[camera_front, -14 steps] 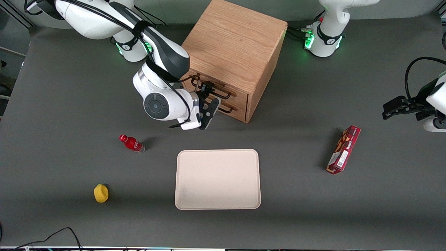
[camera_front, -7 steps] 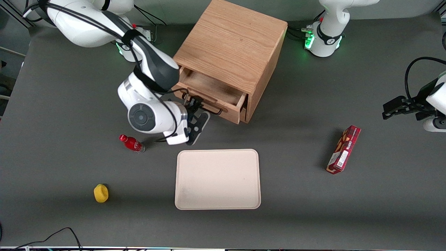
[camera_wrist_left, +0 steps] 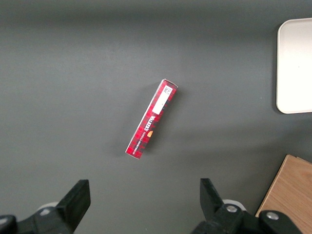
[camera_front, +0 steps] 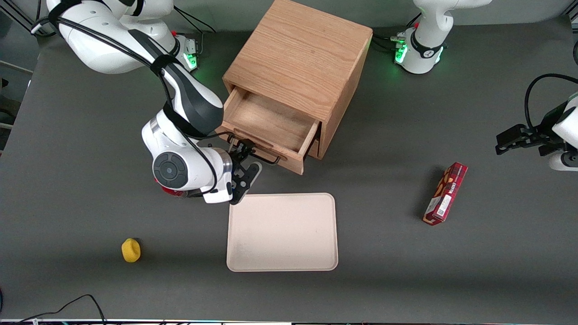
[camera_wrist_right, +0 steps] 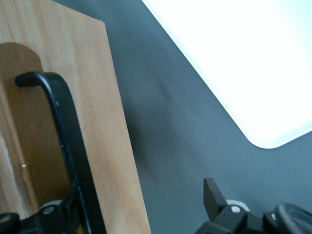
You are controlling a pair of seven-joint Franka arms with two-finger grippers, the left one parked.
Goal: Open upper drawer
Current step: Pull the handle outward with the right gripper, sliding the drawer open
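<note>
1. The dark grey table (camera_front: 406,280) carries a cream tray (camera_front: 282,232), a red carton (camera_front: 445,194) and a yellow object (camera_front: 131,250).
2. The upper drawer (camera_front: 271,124) stands pulled out of the wooden cabinet (camera_front: 300,58).
3. The gripper (camera_front: 242,155) is at the drawer's black handle (camera_wrist_right: 68,141); one finger touches the bar, but the jaws are open, not clenched on it.

Legible text: one item only. Red carton (camera_wrist_left: 151,118) lying flat on the surface (camera_wrist_left: 73,73) carries white lettering along its long face, reading roughly "WALKERS"; not certain. White label with fine print at one end, unreadable. No other markings legible.
</note>
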